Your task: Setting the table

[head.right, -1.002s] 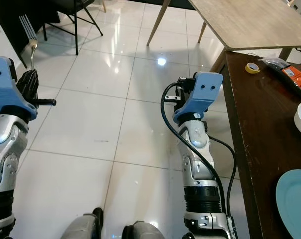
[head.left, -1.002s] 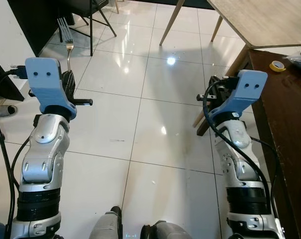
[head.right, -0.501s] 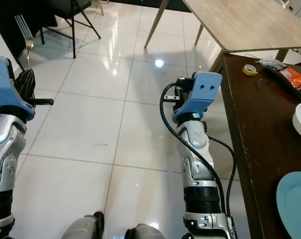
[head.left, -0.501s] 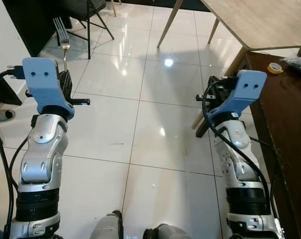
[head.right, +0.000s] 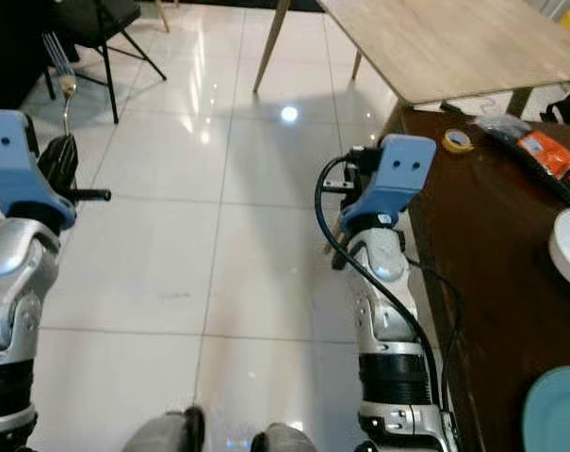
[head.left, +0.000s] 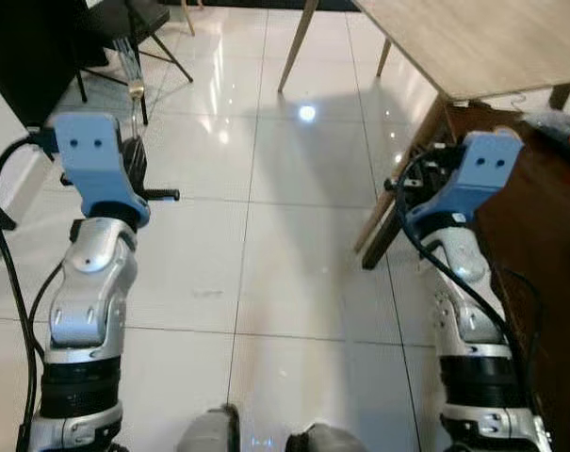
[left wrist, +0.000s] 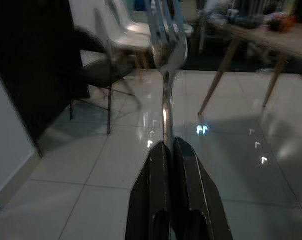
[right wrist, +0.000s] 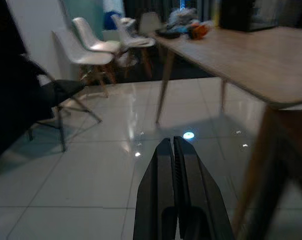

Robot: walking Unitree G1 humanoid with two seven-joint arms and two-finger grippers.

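The fork (left wrist: 165,60) pointed forward, about level, in your left gripper (left wrist: 170,145), its two black fingers (left wrist: 155,170) clamped together on the handle so that the neck and tines reached out beyond the fingertips. From the head camera you could see those tines (head.right: 58,56) poking out just past the blue wrist housing (head.right: 16,165) on your left, held in the air over the glossy white tile floor (head.left: 266,245), well apart from any tabletop.

Your right gripper (right wrist: 173,147) was empty, its fingers pressed together with no gap between them, pointing out over the floor toward the leg of the light wooden table (right wrist: 250,55). That arm (head.right: 383,282) hung close beside the edge of the dark brown table (head.right: 492,245) on your right.

On that dark table you had a roll of yellow tape (head.right: 457,140) near the far corner, an orange packet (head.right: 553,155) beside it, the rim of a white bowl (head.right: 569,250) at the picture's edge, and part of a light blue plate (head.right: 558,414) nearer to you. A black chair (head.right: 96,19) stood on the floor ahead of your left arm, and pale chairs (right wrist: 91,45) sat farther back against the wall.
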